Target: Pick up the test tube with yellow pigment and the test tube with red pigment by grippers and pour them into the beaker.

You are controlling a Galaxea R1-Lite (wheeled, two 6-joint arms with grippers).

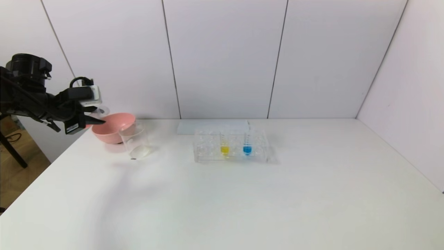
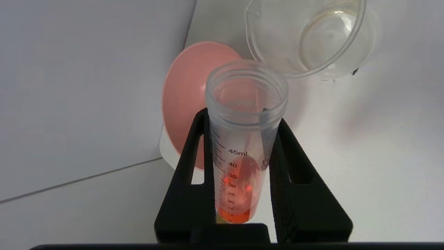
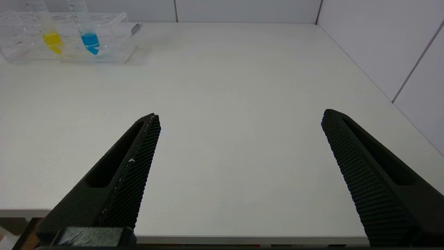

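Note:
My left gripper (image 1: pixel 94 120) is at the table's far left, raised and shut on the test tube with red pigment (image 2: pixel 242 166). The tube is tilted, with its open mouth (image 1: pixel 101 111) over the pink bowl's near rim and red-orange liquid in its tip. The clear beaker (image 1: pixel 135 140) stands just right of the bowl, ahead of the tube mouth in the left wrist view (image 2: pixel 267 52). The test tube with yellow pigment (image 1: pixel 224 143) stands upright in the clear rack (image 1: pixel 208 152); it also shows in the right wrist view (image 3: pixel 52 36). My right gripper (image 3: pixel 240 114) is open and empty at the table's near edge.
A pink bowl (image 1: pixel 114 128) sits behind and left of the beaker, close to the wall. A blue-tipped tube (image 1: pixel 247 144) stands beside the yellow one in the rack. A flat pale block (image 1: pixel 211 125) lies behind the rack. The table's left edge runs near the left arm.

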